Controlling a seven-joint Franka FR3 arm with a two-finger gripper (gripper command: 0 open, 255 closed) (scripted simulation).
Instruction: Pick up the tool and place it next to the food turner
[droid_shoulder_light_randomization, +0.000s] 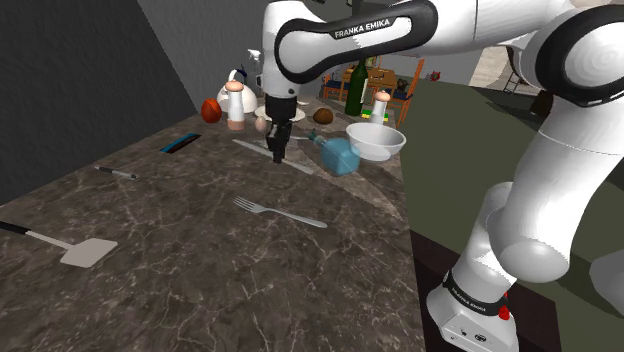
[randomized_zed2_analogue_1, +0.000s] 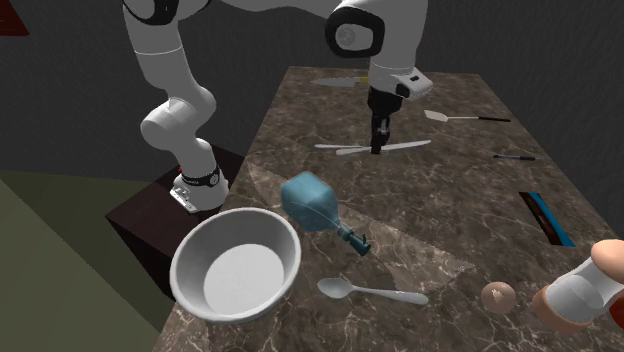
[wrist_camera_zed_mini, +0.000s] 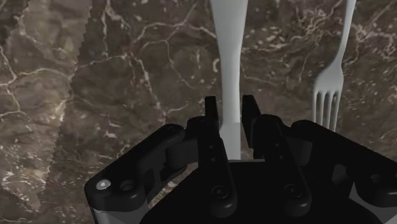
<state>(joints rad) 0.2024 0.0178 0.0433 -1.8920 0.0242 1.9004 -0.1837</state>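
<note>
Pincer straddles the tool — apparently clasping it.

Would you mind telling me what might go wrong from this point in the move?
1. The tool appears to clasp the long grey utensil on a narrow stretch, so it may pivot or slip when lifted.
2. The fork lies close alongside; a low carry toward the food turner could knock it.

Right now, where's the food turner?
The food turner lies flat at the shoulder view's lower left, on the marbled counter, with the fork to its right and a thin dark stick beyond it.
</note>
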